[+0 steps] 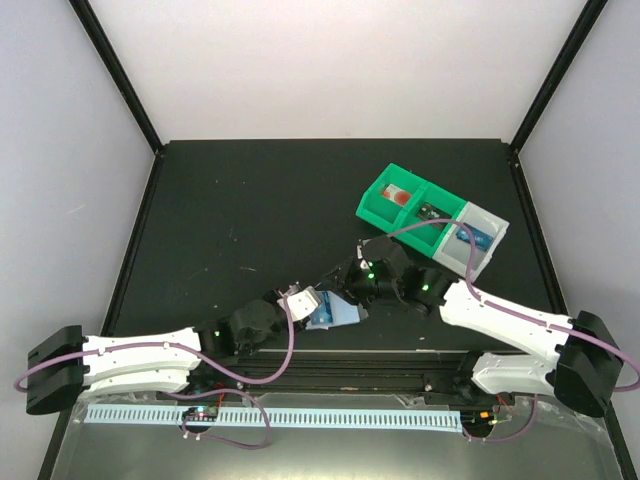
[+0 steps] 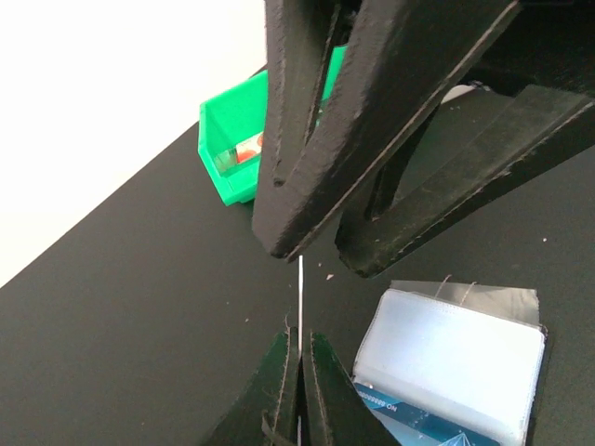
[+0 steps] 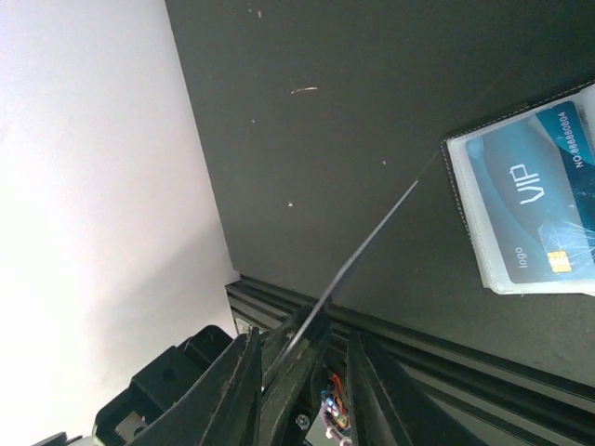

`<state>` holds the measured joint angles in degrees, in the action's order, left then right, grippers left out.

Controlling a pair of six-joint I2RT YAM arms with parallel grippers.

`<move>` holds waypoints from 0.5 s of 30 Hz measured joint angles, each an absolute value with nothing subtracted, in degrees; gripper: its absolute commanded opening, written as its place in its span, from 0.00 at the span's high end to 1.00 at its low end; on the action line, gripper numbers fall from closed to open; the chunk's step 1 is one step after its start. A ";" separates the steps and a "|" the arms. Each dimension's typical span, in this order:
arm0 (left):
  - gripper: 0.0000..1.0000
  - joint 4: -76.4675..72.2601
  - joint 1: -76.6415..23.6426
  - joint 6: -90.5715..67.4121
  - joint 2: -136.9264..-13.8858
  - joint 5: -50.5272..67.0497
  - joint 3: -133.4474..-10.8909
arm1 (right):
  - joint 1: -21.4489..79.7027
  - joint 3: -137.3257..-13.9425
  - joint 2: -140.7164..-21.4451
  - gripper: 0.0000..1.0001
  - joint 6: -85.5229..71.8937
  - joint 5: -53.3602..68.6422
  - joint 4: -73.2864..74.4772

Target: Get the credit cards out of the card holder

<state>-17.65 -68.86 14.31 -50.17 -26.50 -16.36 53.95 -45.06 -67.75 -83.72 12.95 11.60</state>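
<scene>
Blue credit card (image 3: 532,200), "VIP" lettering

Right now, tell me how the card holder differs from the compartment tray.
The card holder is thin, pale and translucent; the tray is walled, green and grey. The holder lies near the front edge between the arms; the tray sits further back right. Both sit on the black table.

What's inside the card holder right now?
One blue card marked VIP shows through the clear pocket of the card holder. Whether another card lies under it cannot be told; it covers whatever is beneath.
</scene>
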 measured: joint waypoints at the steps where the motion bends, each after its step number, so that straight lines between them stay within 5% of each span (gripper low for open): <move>1: 0.99 -17.65 -69.04 14.37 -50.48 -26.72 -16.36 | 53.95 -45.06 -68.23 0.72 -83.74 12.93 11.53; 6: 0.98 -17.58 -69.52 14.44 -51.13 -27.00 -16.34 | 53.95 -45.06 -69.91 0.74 -83.94 12.93 10.85; 12: 0.99 -17.63 -69.52 14.52 -51.13 -27.24 -15.99 | 53.95 -45.06 -70.57 0.97 -84.31 12.60 9.39; 15: 0.93 -17.61 -69.52 14.81 -51.11 -27.51 -15.90 | 53.95 -44.93 -70.57 0.99 -84.75 12.53 9.23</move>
